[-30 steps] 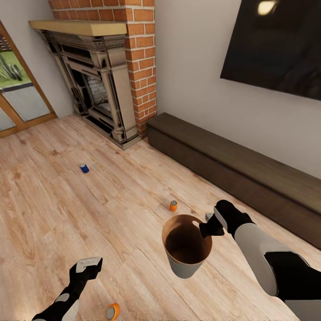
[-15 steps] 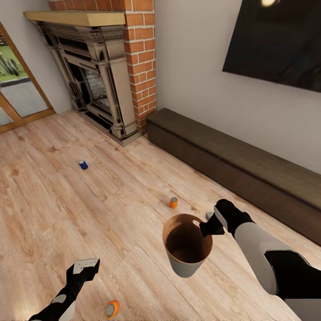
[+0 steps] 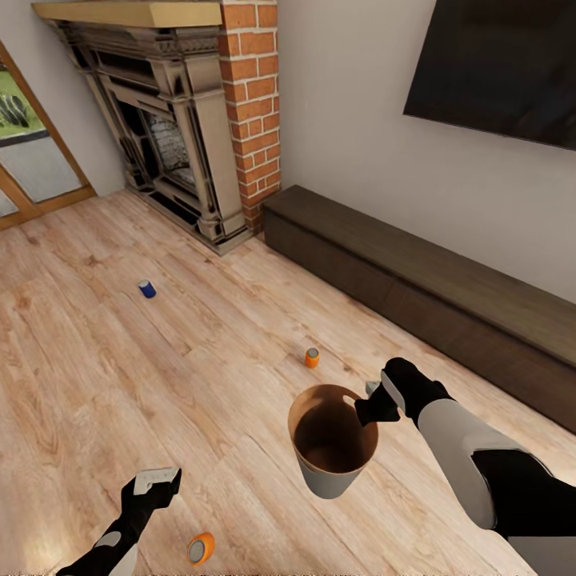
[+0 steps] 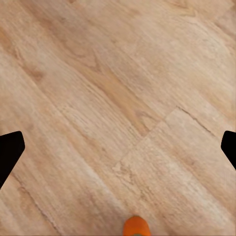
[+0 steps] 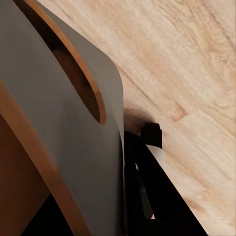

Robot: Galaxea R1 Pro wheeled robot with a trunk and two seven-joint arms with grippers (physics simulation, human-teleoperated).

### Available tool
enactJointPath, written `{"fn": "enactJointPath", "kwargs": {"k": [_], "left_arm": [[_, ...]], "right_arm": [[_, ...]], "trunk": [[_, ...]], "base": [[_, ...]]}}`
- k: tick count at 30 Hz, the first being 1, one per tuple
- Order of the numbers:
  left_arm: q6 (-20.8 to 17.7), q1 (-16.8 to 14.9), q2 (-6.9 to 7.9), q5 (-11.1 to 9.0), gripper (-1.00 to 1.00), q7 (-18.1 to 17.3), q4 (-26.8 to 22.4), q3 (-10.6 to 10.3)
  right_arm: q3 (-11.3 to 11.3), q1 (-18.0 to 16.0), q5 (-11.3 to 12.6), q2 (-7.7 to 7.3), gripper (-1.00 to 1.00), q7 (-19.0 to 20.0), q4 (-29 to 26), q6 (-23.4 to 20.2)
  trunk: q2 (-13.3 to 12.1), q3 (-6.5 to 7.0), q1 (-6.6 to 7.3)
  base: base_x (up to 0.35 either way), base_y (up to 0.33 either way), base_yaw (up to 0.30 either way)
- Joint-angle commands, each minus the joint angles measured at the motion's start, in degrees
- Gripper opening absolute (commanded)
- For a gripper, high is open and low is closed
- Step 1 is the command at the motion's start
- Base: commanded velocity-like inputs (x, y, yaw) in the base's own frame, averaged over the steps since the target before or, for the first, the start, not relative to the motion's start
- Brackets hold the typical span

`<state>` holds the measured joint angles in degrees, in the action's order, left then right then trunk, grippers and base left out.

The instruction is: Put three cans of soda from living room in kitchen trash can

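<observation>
Inspector A: Where was the grey tapered bin with the copper-brown inside [image 3: 332, 444]?

Inspector B: Held off the light wood plank floor [image 3: 96, 376] by the right gripper [image 3: 373, 406], its jaws pinching the rim by the handle cut-out. In the right wrist view the grey wall [image 5: 64, 128] lay right against a dark finger [image 5: 142, 187].

Inspector A: The cans?

Inspector B: All three lay on the floor. From the bin, one small orange cylindrical can [image 3: 311, 358] stood near, at about eleven o'clock. The blue can with the pale top [image 3: 147, 289] sat well apart at ten o'clock, toward the ornate dark stone fireplace [image 3: 164, 132]. The second orange can [image 3: 201, 548] lay on its side at eight o'clock, just beside the left gripper [image 3: 156, 481].

Inspector A: The left jaws?

Inspector B: Spread wide, holding nothing; in the left wrist view they stood over bare planks, with that orange can [image 4: 136, 227] at the edge.

Inspector A: Surroundings?

Inspector B: Red brick column [image 3: 252, 96], long low dark-brown cabinet [image 3: 416, 288], black wall screen [image 3: 496, 68].
</observation>
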<state>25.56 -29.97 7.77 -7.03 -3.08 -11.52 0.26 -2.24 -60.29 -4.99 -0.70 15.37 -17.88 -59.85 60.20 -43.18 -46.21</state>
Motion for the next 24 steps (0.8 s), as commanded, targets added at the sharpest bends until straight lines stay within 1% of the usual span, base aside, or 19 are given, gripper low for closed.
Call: {"fn": "enactJointPath", "kwargs": {"k": [1, 6, 9, 12, 24], "left_arm": [[0.0, 0.0, -0.01, 0.0, 1.0, 0.0, 0.0, 0.0], [0.2, 0.0, -0.06, -0.1, 1.0, 0.0, 0.0, 0.2], [2.2, 0.0, -0.11, -0.2, 1.0, 0.0, 0.0, 0.2], [2.9, 0.0, -0.12, -0.2, 1.0, 0.0, 0.0, 0.3], [3.1, 0.0, -0.12, -0.1, 1.0, 0.0, 0.0, 0.2]], "right_arm": [[0.2, 0.0, 1.4, 0.02, -1.0, 0.3, 0.0, -0.1], [0.3, -0.1, 1.5, -0.22, -1.0, 0.3, 0.2, -0.1], [0.4, -0.1, 1.5, -0.56, -1.0, 0.3, 0.0, -0.1], [0.4, -0.1, 1.5, -0.65, -1.0, 0.4, -0.2, -0.1], [0.4, -0.1, 1.5, -0.62, -1.0, 0.4, -0.3, -0.1]], "trunk": [[0.4, -0.27, -0.22], [2.4, -1.61, -1.32], [3.6, -2.41, -1.98], [4.8, -3.21, -2.64], [9.6, -6.42, -5.27]], "base": [[0.0, 0.0, 0.0], [0.0, 0.0, 0.0], [0.0, 0.0, 0.0], [0.0, 0.0, 0.0], [0.0, 0.0, 0.0]]}}
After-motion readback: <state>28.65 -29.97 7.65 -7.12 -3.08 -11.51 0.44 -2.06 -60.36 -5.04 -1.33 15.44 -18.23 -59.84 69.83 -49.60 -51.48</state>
